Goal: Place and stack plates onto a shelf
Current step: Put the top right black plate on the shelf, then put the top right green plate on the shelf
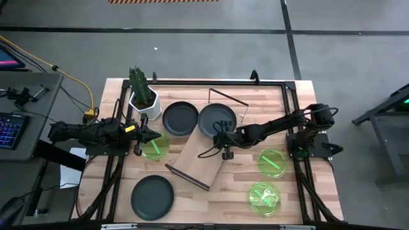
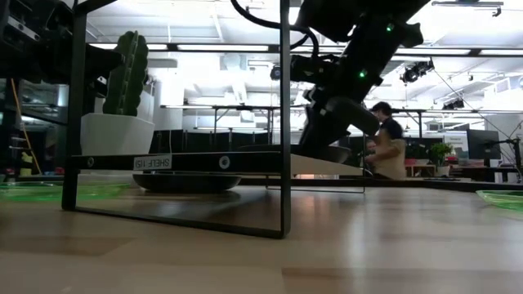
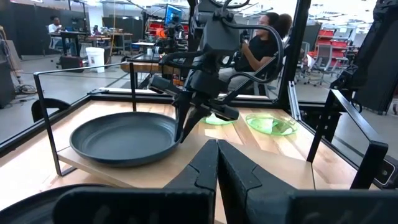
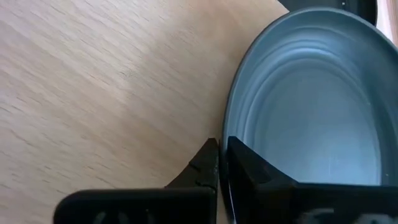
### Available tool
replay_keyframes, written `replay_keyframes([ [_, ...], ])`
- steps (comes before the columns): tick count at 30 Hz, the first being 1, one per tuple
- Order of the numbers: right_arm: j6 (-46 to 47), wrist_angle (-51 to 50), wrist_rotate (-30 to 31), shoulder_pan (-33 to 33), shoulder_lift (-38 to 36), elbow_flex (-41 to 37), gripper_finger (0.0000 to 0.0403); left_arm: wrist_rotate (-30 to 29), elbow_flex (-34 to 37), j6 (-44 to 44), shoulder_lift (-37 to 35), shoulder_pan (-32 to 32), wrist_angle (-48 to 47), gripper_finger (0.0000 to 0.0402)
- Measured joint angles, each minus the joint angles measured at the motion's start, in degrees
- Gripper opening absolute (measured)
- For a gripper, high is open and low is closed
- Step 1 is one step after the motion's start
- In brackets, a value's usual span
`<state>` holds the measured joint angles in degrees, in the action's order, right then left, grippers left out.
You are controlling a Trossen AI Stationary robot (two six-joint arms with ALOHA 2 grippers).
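Note:
The light-wood shelf (image 1: 198,156) lies slantwise mid-table. One dark plate (image 1: 214,118) sits on its far end, and my right gripper (image 1: 222,132) is shut on that plate's rim. A second dark plate (image 1: 180,118) rests on the table beside the shelf, and a third (image 1: 152,197) lies near the table's near left corner. My left gripper (image 1: 143,135) is shut on nothing, hovering at the far edge of a green plate (image 1: 155,148). Two more green plates (image 1: 271,161) (image 1: 264,195) lie on the table's right side. My right gripper pinches the dark plate's rim (image 4: 225,134) on the side toward the table's near edge, with one finger (image 4: 249,171) inside the plate and one finger (image 4: 205,165) outside. The fingers point down at it from above (image 3: 183,127). The plate's base rests on the shelf plank (image 3: 134,177).
A white pot with a cactus (image 1: 142,96) stands at the far left, close to the second dark plate. A black frame (image 1: 291,96) runs around the table. People sit in the room beyond the table (image 2: 384,147).

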<state>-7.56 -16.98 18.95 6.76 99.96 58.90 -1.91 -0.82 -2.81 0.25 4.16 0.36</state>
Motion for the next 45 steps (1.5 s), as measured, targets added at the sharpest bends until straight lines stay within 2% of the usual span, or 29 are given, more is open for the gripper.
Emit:
replay_keyframes([
  [4, 2.7, -1.96, -0.73, 0.0, -0.3, 0.01, 0.0026, 0.0, 0.0, 0.0, 0.0, -0.02, -0.02, 0.0],
  [10, 4.43, -5.2, -1.65, -0.02, -1.85, -0.08, 0.0119, 0.02, 0.0, -0.02, 0.02, -0.01, -0.06, 0.0],
  [14, 4.69, -5.11, -2.9, 0.02, -4.52, -0.14, 0.0166, 0.0, 0.0, 0.0, 0.15, 0.0, -0.01, 0.0],
  [19, 5.48, -5.13, -3.12, 0.13, -9.89, -0.14, 0.019, -0.01, 0.0, 0.0, 0.15, -0.02, 0.0, 0.0],
  [23, 10.83, -10.98, -3.71, 1.16, -16.18, -0.14, 0.0193, 0.0, 0.0, 0.0, 0.15, 0.0, -0.02, 0.0],
  [30, 32.84, -14.97, -16.07, 5.84, -24.44, -7.06, 0.0193, -0.02, 0.0, 0.0, 0.15, 0.0, -0.02, 0.0],
  [39, 77.36, -17.66, -15.98, 16.35, -26.84, -21.3, 0.0193, -0.02, 0.0, 0.0, 0.15, 0.0, -0.01, 0.0],
  [42, 87.92, -17.72, -13.92, 18.1, -26.84, -24.46, 0.0193, -0.02, 0.0, -0.01, 0.15, -0.01, 0.0, 0.0],
  [45, 93.33, -17.71, -10.76, 18.89, -26.84, -25.75, 0.0193, -0.02, -0.02, -0.01, 0.15, -0.02, -0.01, 0.0],
])
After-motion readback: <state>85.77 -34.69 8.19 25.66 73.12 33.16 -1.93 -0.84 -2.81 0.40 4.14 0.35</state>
